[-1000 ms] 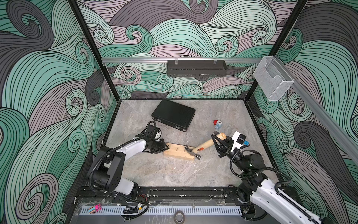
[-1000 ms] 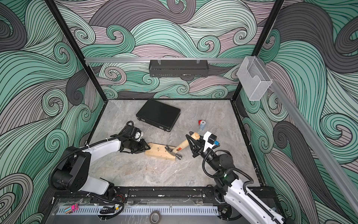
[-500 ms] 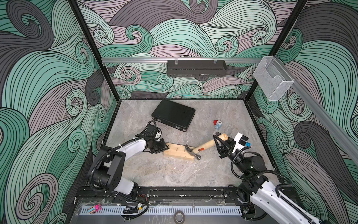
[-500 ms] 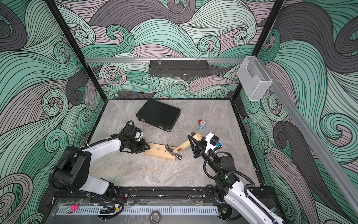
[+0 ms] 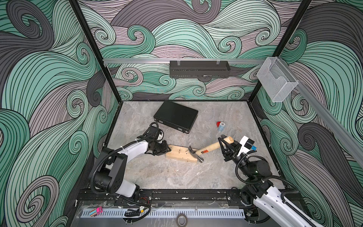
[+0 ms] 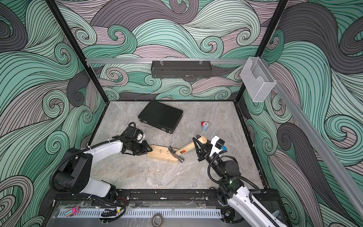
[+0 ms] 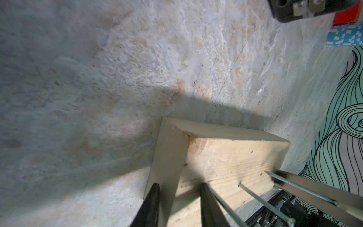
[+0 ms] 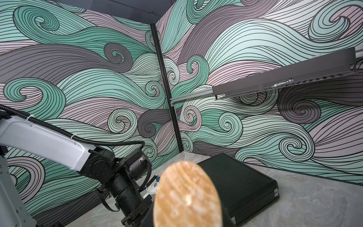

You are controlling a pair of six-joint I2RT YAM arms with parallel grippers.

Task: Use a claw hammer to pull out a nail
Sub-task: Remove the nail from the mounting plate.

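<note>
A pale wooden block [image 5: 179, 156] lies on the stone-look floor, and my left gripper [image 5: 169, 149] is shut on its left end. In the left wrist view the fingers [image 7: 155, 204] straddle the block's [image 7: 225, 157] corner. A nail [image 5: 179, 151] stands up from the block, and it shows as a long shaft [image 7: 265, 204] in that wrist view. The claw hammer [image 5: 211, 147] rests its grey head [image 5: 195, 155] on the block's right part. My right gripper [image 5: 224, 142] is shut on the end of the wooden handle [image 8: 186, 196], which shows at the bottom centre of that wrist view.
A black case [image 5: 175, 116] lies behind the block. A small red and blue-white object [image 5: 221, 125] sits at the back right. A black tray [image 5: 199, 69] hangs on the back wall and a clear holder [image 5: 275, 80] on the right wall.
My right wrist has drifted slightly to the right with the handle end. The hammer head has tipped slightly, but the block and the left arm have stayed put.
</note>
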